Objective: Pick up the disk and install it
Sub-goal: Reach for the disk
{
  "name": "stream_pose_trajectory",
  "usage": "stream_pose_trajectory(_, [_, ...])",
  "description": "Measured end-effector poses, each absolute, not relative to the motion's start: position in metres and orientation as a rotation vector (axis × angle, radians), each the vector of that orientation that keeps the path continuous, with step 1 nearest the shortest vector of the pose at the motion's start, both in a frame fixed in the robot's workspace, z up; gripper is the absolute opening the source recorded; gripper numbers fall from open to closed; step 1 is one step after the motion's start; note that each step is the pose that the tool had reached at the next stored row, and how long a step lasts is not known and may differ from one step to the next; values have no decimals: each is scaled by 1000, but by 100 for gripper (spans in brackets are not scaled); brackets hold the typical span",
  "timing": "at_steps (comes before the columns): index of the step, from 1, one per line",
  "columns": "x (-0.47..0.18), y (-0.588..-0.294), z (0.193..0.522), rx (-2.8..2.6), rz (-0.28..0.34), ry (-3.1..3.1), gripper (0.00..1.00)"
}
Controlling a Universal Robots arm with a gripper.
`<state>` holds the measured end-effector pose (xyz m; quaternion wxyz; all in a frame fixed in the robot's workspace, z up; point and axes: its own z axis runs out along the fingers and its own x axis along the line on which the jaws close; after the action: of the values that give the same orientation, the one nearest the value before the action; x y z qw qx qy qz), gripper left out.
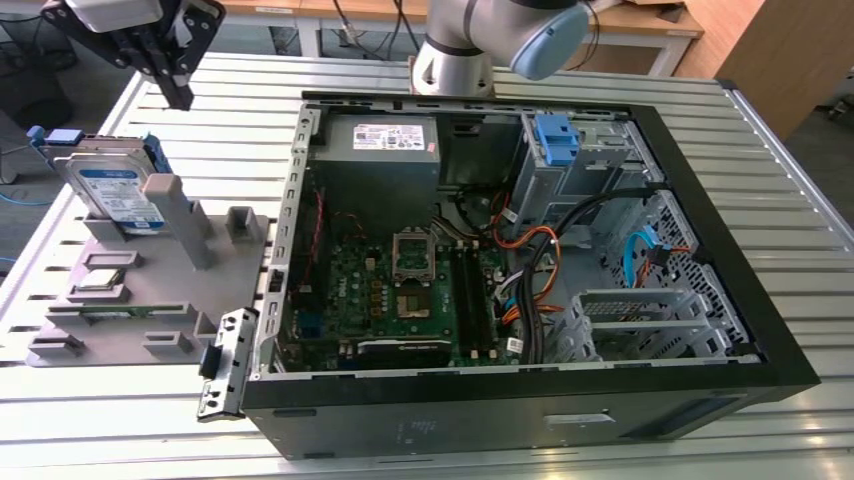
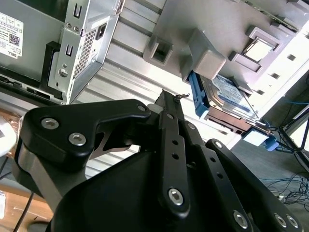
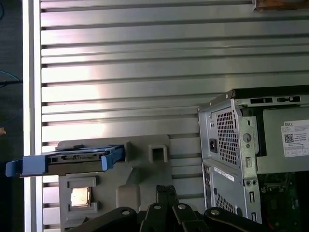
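The disk (image 1: 112, 192) stands on edge in a slot of the grey holder (image 1: 134, 300) at the exterior view's left, its blue-and-white label facing out and its blue bracket around it. My gripper (image 1: 175, 92) hangs above and slightly behind it, apart from it, fingers together and holding nothing. The second wrist view has the disk (image 2: 227, 94) beyond the closed fingertips (image 2: 169, 99). In the first wrist view the disk (image 3: 72, 159) shows edge-on, off to one side of the gripper (image 3: 164, 191).
An open computer case (image 1: 747, 300) lies on the slatted metal table (image 1: 400, 80), with motherboard, cables, a grey power-supply box (image 1: 378, 140) and a bare blue bracket (image 1: 554, 140) in its drive bay. The arm's base (image 1: 454, 60) stands behind the case.
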<state>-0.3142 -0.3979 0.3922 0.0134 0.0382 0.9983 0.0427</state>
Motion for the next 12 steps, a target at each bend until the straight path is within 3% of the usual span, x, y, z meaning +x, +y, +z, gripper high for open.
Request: stream_pose_trajectory(12, [-322, -398, 392, 119, 144, 3109, 11])
